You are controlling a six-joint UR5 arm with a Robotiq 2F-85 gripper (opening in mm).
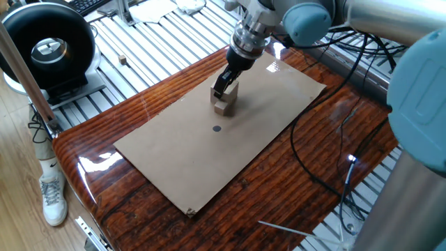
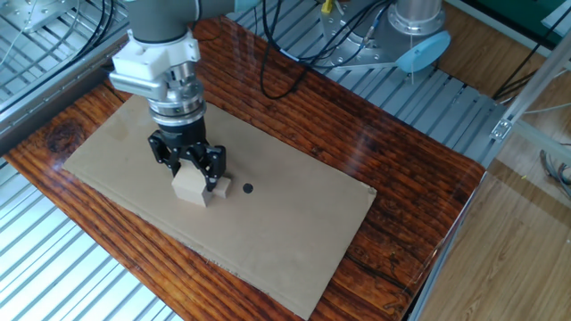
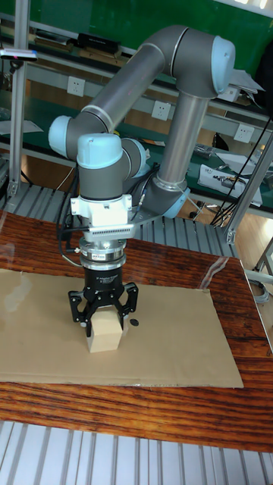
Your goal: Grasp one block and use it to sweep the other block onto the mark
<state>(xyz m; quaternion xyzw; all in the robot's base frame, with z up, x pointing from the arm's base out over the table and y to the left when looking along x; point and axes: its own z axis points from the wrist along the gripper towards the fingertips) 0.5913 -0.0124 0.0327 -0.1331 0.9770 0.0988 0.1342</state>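
Fingers [image 2: 198, 161] of our gripper [image 2: 189, 169] are clamped on the large pale block [image 2: 189, 187], which sits low on the brown cardboard sheet [image 2: 294, 232] covering the bench [image 2: 406, 178]. We see the small tan block [image 2: 219, 188] touching the big one's leading side, just short of the dark mark [image 2: 247, 188]. We judge both cubes to be light, stiff wood that slides easily on cardboard; the small one could twist off a corner, so we keep hold of the large block's 2 opposite flat faces and push squarely.
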